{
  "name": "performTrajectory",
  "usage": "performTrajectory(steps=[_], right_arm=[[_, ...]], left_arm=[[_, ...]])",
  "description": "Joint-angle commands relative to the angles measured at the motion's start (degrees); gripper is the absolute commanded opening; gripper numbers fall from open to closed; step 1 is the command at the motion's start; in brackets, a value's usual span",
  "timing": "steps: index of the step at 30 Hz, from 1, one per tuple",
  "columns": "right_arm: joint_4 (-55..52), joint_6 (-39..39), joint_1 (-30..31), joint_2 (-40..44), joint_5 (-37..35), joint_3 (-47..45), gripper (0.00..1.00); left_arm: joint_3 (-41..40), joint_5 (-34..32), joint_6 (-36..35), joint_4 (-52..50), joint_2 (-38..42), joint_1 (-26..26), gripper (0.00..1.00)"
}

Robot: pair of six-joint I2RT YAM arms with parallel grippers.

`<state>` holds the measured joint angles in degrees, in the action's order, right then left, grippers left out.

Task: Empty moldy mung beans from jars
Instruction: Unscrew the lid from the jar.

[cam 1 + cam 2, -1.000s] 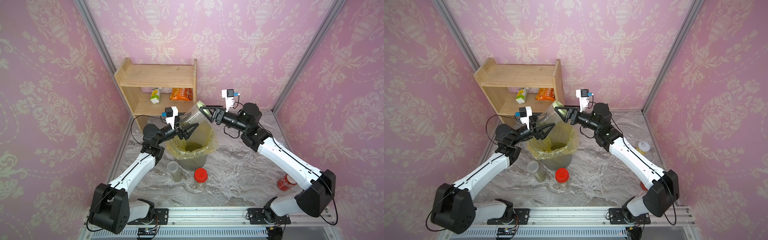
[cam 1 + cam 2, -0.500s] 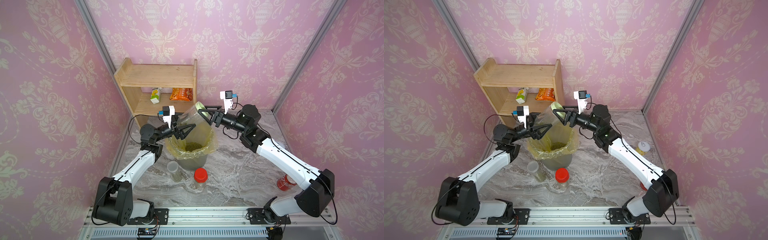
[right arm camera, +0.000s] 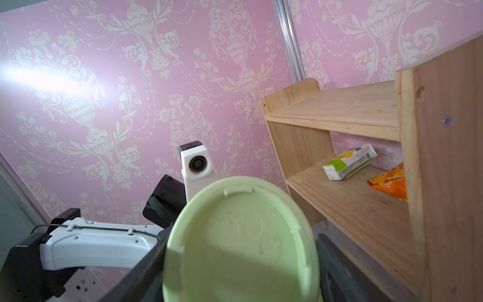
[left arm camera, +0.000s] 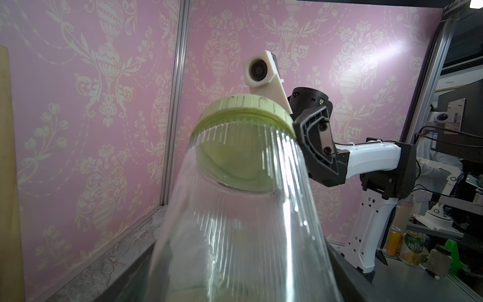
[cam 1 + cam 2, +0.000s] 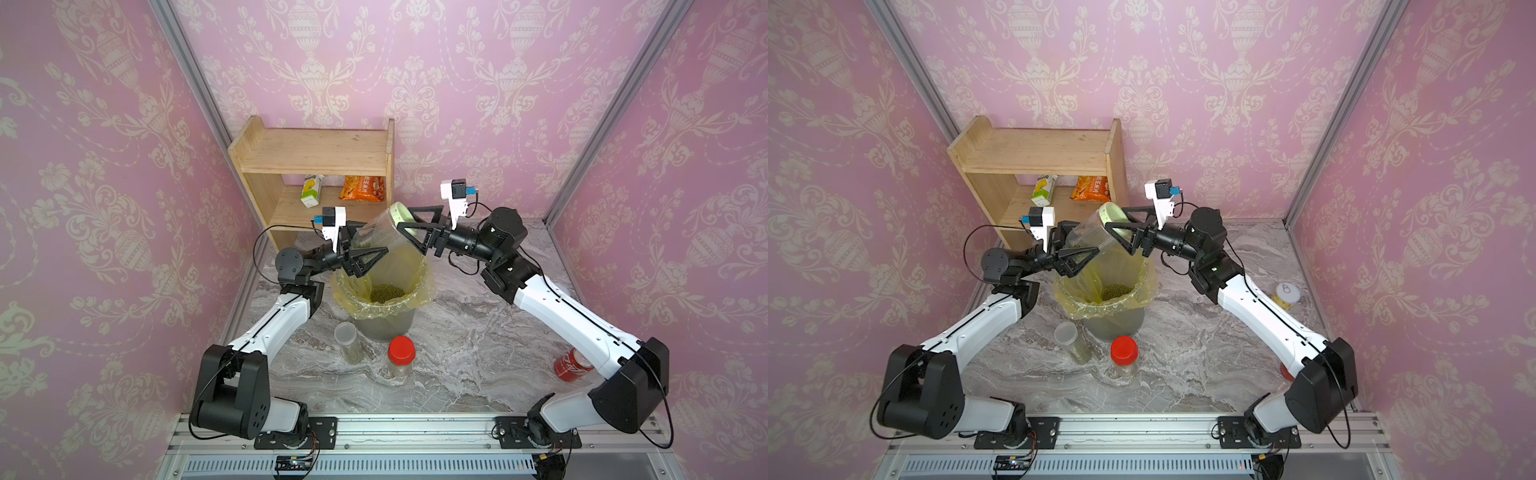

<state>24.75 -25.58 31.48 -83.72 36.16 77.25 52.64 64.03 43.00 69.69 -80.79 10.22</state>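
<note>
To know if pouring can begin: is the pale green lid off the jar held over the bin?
No, the pale green lid sits on the mouth of the tilted jar.

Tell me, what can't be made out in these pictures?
Red soda can: in a top view, mostly behind the right arm.
Whether the held jar is empty: left wrist view, glare on its ribbed wall.
Depth of the mung beans in the bin: both top views, yellow bag hides it.
Carton's print: top views, too small.
</note>
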Motion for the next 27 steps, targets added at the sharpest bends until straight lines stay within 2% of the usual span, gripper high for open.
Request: performTrajectory(steps=[1, 9, 12, 16, 23, 27], right_arm=[[2.4, 7.0, -0.4, 0.5, 4.6, 2.0, 0.65], [-8.5, 18.7, -0.4, 0.2, 9.3, 6.5, 0.66], [-11.0, 20.1, -0.4, -0.4, 10.1, 7.9, 0.65], [-10.4, 18.9, -0.4, -1.5, 9.5, 8.1, 0.66], [-8.5, 12.8, -0.5, -3.8, 6.3, 9.6, 0.73], [-6.9, 8.9, -0.4, -4.9, 4.8, 10.7, 0.82]], left_arm=[[2.8, -1.7, 3.8, 2.0, -0.2, -1.8, 0.55], [3.9, 0.2, 4.8, 2.0, -1.5, -2.0, 0.55], [4.1, 0.2, 5.5, 2.6, -1.9, -2.1, 0.55], [4.2, -0.2, 5.6, 2.6, -2.0, -2.1, 0.54], [4.6, -0.3, 5.6, 2.5, -2.6, -2.1, 0.53], [4.7, -0.7, 6.4, 3.7, -3.3, -2.1, 0.53]])
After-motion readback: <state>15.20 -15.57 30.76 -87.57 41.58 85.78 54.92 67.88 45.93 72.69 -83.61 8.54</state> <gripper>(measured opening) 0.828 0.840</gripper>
